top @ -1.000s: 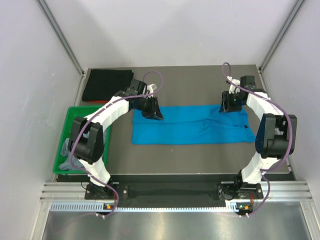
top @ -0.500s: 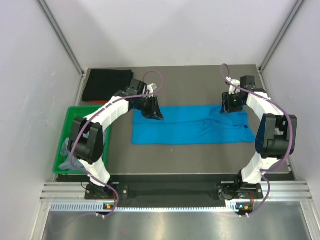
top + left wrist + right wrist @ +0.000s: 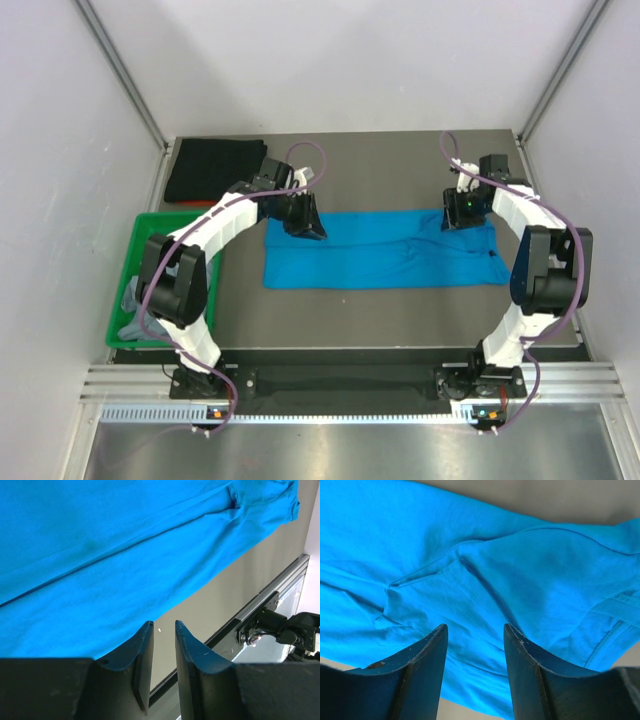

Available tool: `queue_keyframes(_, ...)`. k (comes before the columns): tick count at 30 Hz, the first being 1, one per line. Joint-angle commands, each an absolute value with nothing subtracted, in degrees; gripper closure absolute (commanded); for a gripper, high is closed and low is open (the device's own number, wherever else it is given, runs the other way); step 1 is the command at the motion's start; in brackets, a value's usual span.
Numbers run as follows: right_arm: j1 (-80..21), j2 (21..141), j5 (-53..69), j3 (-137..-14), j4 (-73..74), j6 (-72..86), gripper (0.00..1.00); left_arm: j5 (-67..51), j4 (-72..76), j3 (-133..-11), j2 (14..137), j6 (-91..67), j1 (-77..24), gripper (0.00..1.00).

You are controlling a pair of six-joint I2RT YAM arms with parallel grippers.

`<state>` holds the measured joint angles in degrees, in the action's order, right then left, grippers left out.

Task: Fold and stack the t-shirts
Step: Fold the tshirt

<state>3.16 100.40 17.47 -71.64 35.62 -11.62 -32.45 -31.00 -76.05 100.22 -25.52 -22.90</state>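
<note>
The left gripper [image 3: 305, 222] is seen with its jaws parted only narrowly and nothing between them; bare table [image 3: 400, 170] shows through the gap in its wrist view. The right gripper [image 3: 458, 212] is spread wider and is likewise empty, with creased cloth directly beneath its fingertips. The bright blue t-shirt [image 3: 380, 255] is laid out as a long flat band between the two grippers, one far corner at each, most of it lying nearer the bases. A folded black t-shirt [image 3: 215, 170] is set beyond and outward of the left gripper, and a grey t-shirt [image 3: 128, 300] is bundled in the green bin [image 3: 150, 222] behind it.

Several slips can be foreseen. With so narrow a gap, the edge could be missed by the left gripper, or only the top layer pinched, so the fold would be pulled open. The creases under the right gripper could be bunched into the grasp. If the ends were lifted unevenly, a skewed fold would likely result
</note>
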Motion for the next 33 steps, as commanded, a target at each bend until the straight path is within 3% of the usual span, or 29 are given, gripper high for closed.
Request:
queue_keyframes(1, 3.43, 99.40, 19.42, -72.07, 35.16, -12.57, 0.50, -32.17, -28.65, -76.11, 97.65, -24.26, -22.68, 0.71)
queue_keyframes(33, 3.52, 99.58, 18.72, -71.28, 35.24, -13.18, 0.51, -31.82, -28.39, -76.64, 98.26, -23.82, -22.68, 0.71)
